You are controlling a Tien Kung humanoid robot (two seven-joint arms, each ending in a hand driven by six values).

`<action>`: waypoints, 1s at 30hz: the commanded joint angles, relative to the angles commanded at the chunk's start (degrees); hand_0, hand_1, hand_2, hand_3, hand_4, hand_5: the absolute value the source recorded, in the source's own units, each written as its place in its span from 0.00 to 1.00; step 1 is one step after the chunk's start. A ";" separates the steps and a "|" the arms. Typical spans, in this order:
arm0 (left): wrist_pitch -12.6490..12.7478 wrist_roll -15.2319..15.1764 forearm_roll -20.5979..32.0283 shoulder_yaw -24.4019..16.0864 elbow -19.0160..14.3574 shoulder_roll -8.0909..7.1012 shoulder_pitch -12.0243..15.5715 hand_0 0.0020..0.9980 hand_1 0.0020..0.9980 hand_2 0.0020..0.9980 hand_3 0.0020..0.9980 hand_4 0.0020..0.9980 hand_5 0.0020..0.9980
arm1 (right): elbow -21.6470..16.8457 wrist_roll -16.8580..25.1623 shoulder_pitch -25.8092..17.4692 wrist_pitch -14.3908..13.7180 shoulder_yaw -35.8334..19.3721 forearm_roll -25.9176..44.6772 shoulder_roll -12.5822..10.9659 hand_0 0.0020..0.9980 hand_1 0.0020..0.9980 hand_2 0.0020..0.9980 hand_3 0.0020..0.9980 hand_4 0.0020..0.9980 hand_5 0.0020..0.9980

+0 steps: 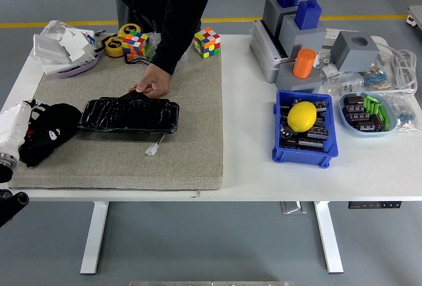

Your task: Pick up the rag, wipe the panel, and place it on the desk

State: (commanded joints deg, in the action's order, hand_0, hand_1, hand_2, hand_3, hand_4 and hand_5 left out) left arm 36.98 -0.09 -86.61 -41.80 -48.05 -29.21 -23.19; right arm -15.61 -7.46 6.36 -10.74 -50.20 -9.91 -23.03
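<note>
Glossy black panel (129,114) on a rough, matt beige fabric mat (188,121).

White table (250,180), on two white legs. Left half is covered by a grey felt mat (132,161), reaching almost to the near edge. Far left corner is occupied by a heap of white bags (64,43). Right half: a grey fixture block (290,35) with blue and orange caps at the far side, a blue bin (303,151) nearer, a pale blue dish (369,128) beside it, and a coiled white cable (399,65) at the right edge.
</note>
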 joint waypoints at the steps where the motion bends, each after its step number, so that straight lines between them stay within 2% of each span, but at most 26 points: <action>1: 0.00 -0.20 -0.06 -0.03 -0.02 0.01 0.02 0.24 0.37 0.52 0.57 0.78 0.05 | 0.00 -0.03 0.02 0.00 0.06 -0.07 0.00 0.75 0.69 0.70 0.61 0.98 0.58; 8: 0.00 -0.24 -0.65 -0.13 -0.28 0.00 0.00 0.22 0.35 0.51 0.58 0.76 0.03 | 0.02 0.00 0.10 -0.06 0.25 0.04 0.01 0.75 0.69 0.70 0.61 0.98 0.58; 9: 0.00 -0.17 -0.76 -0.08 -0.35 -0.04 0.02 0.20 0.24 0.52 0.63 0.72 0.00 | 0.00 0.01 0.09 -0.05 0.20 -0.02 0.03 0.75 0.69 0.70 0.61 0.98 0.58; 20: 0.00 -0.32 -0.76 -0.42 -0.26 -0.11 0.23 0.16 0.20 0.51 0.61 0.70 0.00 | 0.06 -0.03 -0.06 -0.14 0.17 -0.06 -0.03 0.75 0.69 0.70 0.61 0.98 0.58; 21: 0.00 -0.32 -0.80 -0.34 -0.26 -0.15 0.18 0.16 0.13 0.51 0.62 0.68 0.00 | 0.01 0.01 -0.07 -0.18 0.13 -0.07 -0.05 0.75 0.69 0.70 0.61 0.98 0.58; 26: 0.00 -0.48 -0.84 -0.33 -0.27 -0.20 0.11 0.16 0.13 0.51 0.62 0.68 0.00 | 0.05 -0.04 -0.12 -0.16 0.31 -0.12 -0.06 0.75 0.69 0.70 0.61 0.98 0.58; 27: 0.00 -0.43 -0.90 -0.33 -0.29 -0.23 0.09 0.16 0.09 0.51 0.62 0.68 0.00 | 0.05 -0.03 -0.15 -0.16 0.32 -0.11 -0.05 0.75 0.69 0.70 0.61 0.98 0.58; 30: 0.00 -0.50 -0.97 -0.39 -0.35 -0.35 0.04 0.16 0.09 0.51 0.62 0.68 0.00 | 0.06 -0.05 -0.14 -0.10 0.57 -0.04 -0.05 0.75 0.69 0.70 0.61 0.98 0.58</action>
State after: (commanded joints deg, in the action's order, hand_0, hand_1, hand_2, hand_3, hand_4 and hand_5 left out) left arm 36.98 -0.59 -87.59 -42.19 -48.40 -29.56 -23.14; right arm -15.54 -7.51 6.22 -10.84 -49.63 -9.95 -23.08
